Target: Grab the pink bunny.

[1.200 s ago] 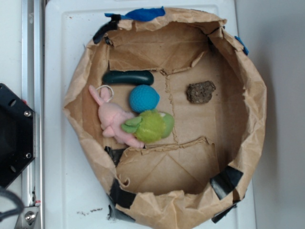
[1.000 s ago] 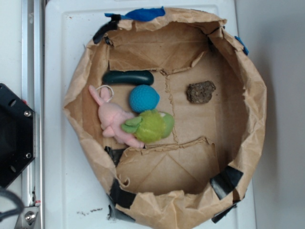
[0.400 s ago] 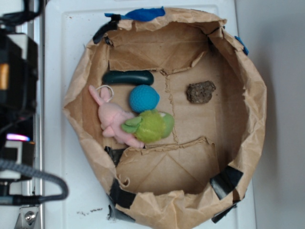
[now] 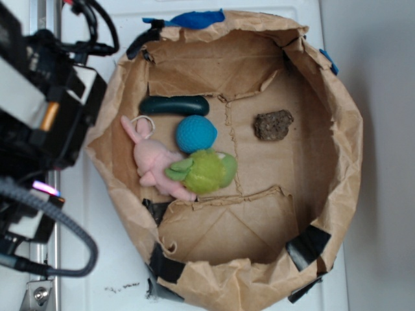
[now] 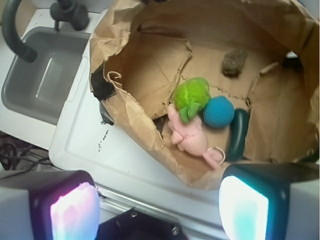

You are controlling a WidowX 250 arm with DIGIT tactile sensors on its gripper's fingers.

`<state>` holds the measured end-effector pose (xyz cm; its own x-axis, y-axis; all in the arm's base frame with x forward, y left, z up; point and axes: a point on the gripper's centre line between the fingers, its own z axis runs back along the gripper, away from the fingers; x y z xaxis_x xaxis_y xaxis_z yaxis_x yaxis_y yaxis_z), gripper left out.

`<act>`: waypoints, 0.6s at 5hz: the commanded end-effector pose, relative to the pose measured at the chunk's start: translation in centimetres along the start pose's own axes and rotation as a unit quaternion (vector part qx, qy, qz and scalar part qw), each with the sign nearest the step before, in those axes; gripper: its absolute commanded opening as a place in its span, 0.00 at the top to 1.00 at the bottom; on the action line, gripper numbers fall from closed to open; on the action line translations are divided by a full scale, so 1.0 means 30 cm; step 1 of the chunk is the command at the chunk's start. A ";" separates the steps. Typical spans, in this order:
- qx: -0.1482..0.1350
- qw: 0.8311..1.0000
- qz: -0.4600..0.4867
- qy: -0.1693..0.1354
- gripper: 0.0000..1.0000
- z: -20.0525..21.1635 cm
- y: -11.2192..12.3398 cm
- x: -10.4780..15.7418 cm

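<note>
Fingers seemingly apart, empty.

White moulded tabletop beside a grey sink basin, plain pale wall at right.

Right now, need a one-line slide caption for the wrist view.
Wrist camera above the paper bag: pink bunny lying beside green plush and blue ball.

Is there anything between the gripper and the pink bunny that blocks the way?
Yes. The paper bag's wall rises between the gripper and the pink bunny. The green plush lies partly over the bunny's side. From above, most of the bunny is uncovered.
</note>
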<state>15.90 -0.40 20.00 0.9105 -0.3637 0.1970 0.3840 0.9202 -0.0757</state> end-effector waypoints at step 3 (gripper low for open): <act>-0.008 0.998 0.060 0.004 0.00 0.009 0.103 0.148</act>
<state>20.64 1.05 19.52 0.9601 -0.2475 0.1305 0.2647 0.9545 -0.1376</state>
